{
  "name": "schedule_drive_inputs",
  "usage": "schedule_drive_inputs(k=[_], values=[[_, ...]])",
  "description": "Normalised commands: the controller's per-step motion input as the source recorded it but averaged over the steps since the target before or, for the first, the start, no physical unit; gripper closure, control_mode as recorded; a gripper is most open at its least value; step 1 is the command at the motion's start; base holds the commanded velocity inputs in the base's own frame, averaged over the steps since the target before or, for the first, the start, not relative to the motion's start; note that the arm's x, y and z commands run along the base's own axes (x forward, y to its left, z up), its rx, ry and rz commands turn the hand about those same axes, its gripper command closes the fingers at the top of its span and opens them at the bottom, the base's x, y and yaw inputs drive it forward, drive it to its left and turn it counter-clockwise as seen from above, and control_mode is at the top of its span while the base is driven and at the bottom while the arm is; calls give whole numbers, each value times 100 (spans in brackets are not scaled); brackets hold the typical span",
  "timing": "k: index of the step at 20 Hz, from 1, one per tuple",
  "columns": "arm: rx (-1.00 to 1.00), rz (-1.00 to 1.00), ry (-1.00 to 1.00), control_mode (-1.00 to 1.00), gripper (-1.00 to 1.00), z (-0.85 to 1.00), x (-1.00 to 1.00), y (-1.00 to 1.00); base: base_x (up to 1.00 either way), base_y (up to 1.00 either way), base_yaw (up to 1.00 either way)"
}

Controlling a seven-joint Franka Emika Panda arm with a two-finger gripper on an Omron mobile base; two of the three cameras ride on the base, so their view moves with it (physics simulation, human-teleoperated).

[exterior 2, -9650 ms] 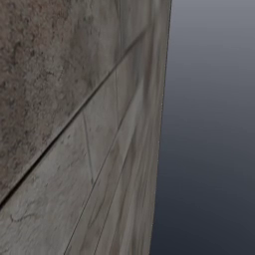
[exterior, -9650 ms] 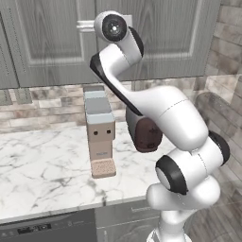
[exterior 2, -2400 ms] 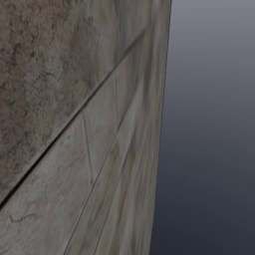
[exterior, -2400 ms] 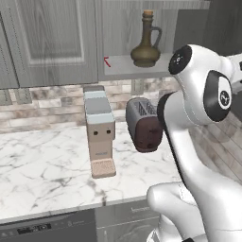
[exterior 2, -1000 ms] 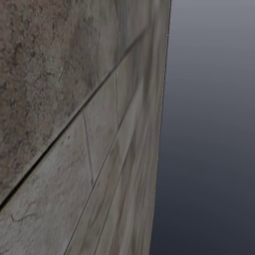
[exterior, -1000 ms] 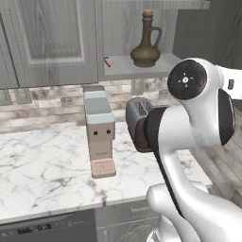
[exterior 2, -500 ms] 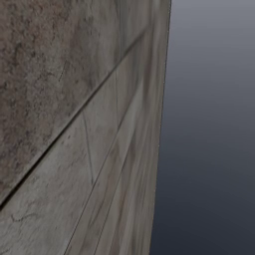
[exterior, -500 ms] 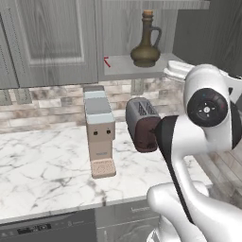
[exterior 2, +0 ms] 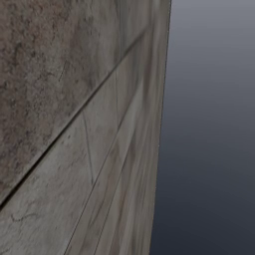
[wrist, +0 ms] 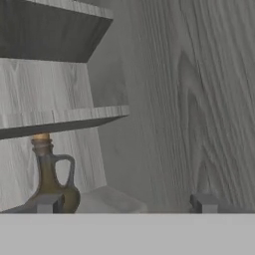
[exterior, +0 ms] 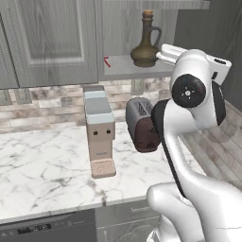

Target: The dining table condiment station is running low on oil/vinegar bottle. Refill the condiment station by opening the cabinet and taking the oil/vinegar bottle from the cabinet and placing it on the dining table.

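Observation:
The dark olive-green oil/vinegar bottle (exterior: 144,45) with its cork stopper stands upright on the lower shelf of the open cabinet (exterior: 124,66). My gripper (exterior: 163,53) hovers just right of the bottle at belly height, apart from it. In the hand view the bottle (wrist: 53,180) sits at the lower left, close to the left fingertip (wrist: 45,203). The gripper (wrist: 124,204) is open, with nothing between its fingers. A second shelf (wrist: 64,119) runs above the bottle. The dining table is out of view.
Closed grey cabinet doors (exterior: 52,42) hang left of the open bay. Below, on the marble counter (exterior: 42,175), stand a coffee machine (exterior: 99,132) and a dark toaster (exterior: 141,124). A wood-grain panel (wrist: 199,99) runs along the gripper's right. A stone wall (exterior 2: 74,124) fills the right base view.
The cabinet bay that was shut at the start now stands open. Over the last second the arm has swung left, and the hand has edged up and left toward the bottle.

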Motion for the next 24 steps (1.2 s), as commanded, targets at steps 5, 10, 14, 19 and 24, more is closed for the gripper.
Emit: schedule_drive_inputs(k=[5, 10, 14, 19, 24], values=[[0, 11, 0, -100, -100, 9, 43, 0, 0, 0, 0], [0, 11, 0, -100, -100, 0, 20, 0, 0, 0, 0], [0, 0, 0, -100, -100, 0, 10, 0, 0, 0, 0], [-2, 0, 0, -100, -100, 7, 9, 0, 0, 0, 0], [-6, 3, 2, -100, -100, 6, 25, 5, 0, 0, 0]])
